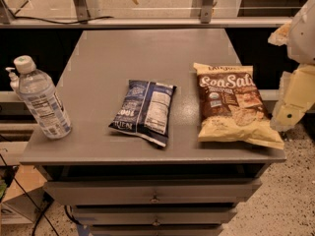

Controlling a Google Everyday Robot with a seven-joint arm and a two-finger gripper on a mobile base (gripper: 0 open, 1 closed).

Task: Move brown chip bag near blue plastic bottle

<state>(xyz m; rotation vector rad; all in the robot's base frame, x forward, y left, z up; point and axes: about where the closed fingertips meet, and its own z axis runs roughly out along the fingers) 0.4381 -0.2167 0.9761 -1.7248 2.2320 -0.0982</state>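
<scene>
Nothing done yet: brown chip bag [235, 104] lies flat on cabinet top [147, 53] right side, well apart from blue plastic bottle [42, 100] at left edge, dark blue chip bag [145, 111] btwn them; gripper [295, 100] off right edge near brown bag, grip open.

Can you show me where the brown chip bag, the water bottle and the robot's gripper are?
brown chip bag [231, 104]: camera view, middle of its dark front panel.
water bottle [46, 109]: camera view, on its printed label.
gripper [288, 114]: camera view, at the right edge, right of the brown chip bag, on its pale lower end.
</scene>
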